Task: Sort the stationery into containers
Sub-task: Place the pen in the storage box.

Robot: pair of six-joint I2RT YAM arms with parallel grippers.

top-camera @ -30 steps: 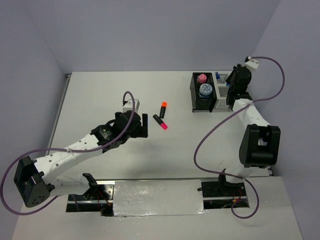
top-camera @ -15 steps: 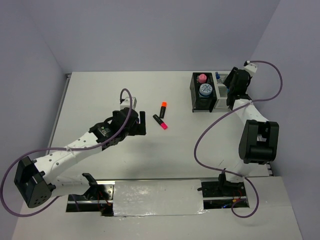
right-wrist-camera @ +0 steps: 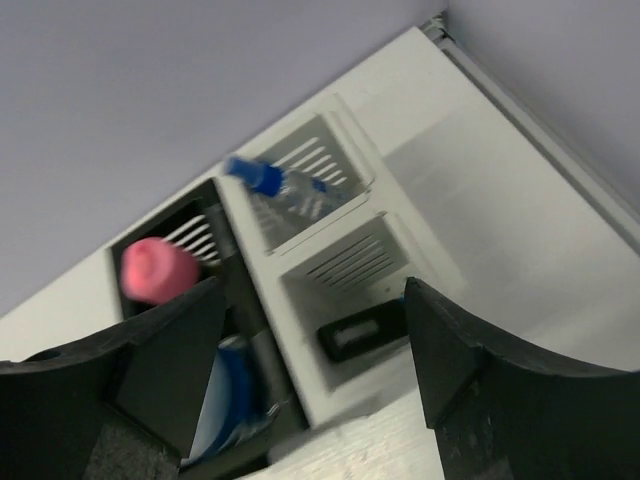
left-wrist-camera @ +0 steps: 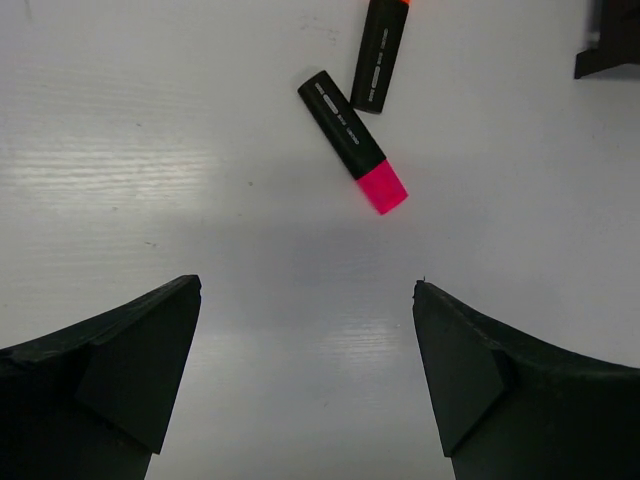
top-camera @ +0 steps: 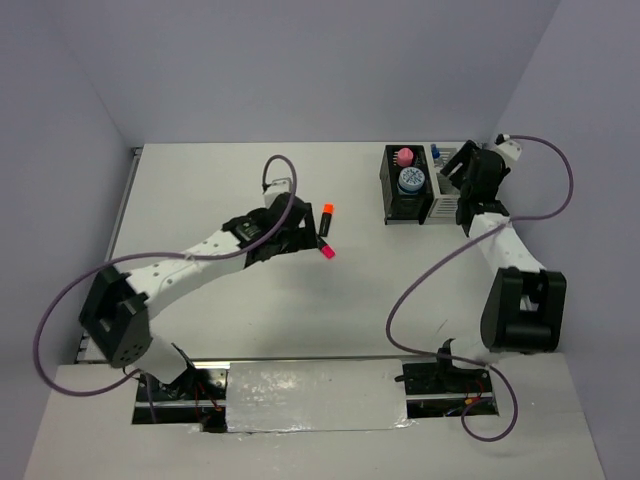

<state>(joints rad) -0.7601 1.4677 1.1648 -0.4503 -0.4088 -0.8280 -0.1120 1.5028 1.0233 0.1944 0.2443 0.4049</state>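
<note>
Two black markers lie on the table: the orange-ended marker (top-camera: 326, 214) (left-wrist-camera: 378, 55) and the pink-ended marker (top-camera: 325, 250) (left-wrist-camera: 352, 142). My left gripper (top-camera: 300, 237) (left-wrist-camera: 307, 284) hovers open just short of them, with nothing between its jaws. My right gripper (top-camera: 456, 180) (right-wrist-camera: 312, 286) stands open above the white container (top-camera: 441, 203) (right-wrist-camera: 300, 262). A black marker (right-wrist-camera: 360, 336) lies in the white container's near compartment, and a clear blue-capped pen (top-camera: 437, 156) (right-wrist-camera: 282, 187) leans in its far one. The black container (top-camera: 391, 196) (right-wrist-camera: 240, 290) holds a pink-capped tube (top-camera: 404, 157) (right-wrist-camera: 155, 270) and a blue tape roll (top-camera: 411, 180) (right-wrist-camera: 228, 398).
The two containers stand side by side at the table's back right, near the right edge (right-wrist-camera: 540, 130). A purple cable (top-camera: 420, 270) loops from the right arm over the table. Grey walls close the back and both sides.
My right gripper went from shut to open over the white container, and the black marker now lies free in it. My left arm swung right and forward, up to the two markers.
</note>
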